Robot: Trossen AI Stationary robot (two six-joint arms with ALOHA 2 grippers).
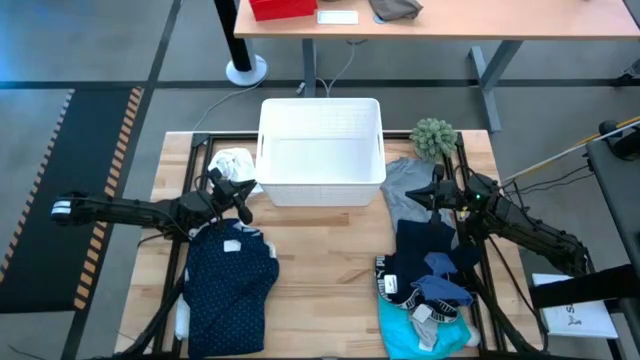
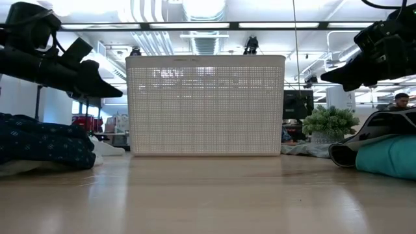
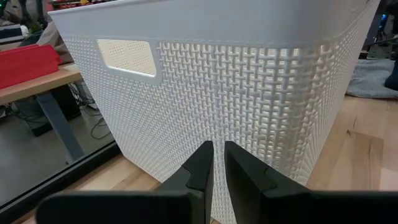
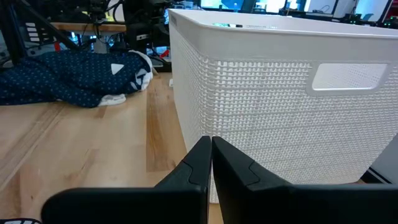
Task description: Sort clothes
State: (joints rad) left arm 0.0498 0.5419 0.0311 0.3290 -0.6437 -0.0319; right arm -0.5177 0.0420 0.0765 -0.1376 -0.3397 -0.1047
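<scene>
A navy dotted shirt [image 1: 228, 285] lies on the table's left, over a white cloth [image 1: 183, 318]. A small white cloth [image 1: 233, 162] lies left of the white basket [image 1: 320, 150]. On the right lie a grey tee [image 1: 408, 185], dark navy pieces [image 1: 432, 262] and a turquoise piece [image 1: 420, 335]. My left gripper [image 1: 245, 190] hovers above the table by the basket's near left corner, fingers nearly shut [image 3: 217, 163], empty. My right gripper [image 1: 432, 192] hovers over the grey tee, shut [image 4: 210, 149], empty.
A green potted plant sits at the far right of the table by the basket. The basket stands at the far middle. Bare wood [image 1: 330, 270] lies between the two clothes piles. A desk [image 1: 450, 20] with a red box stands beyond the table.
</scene>
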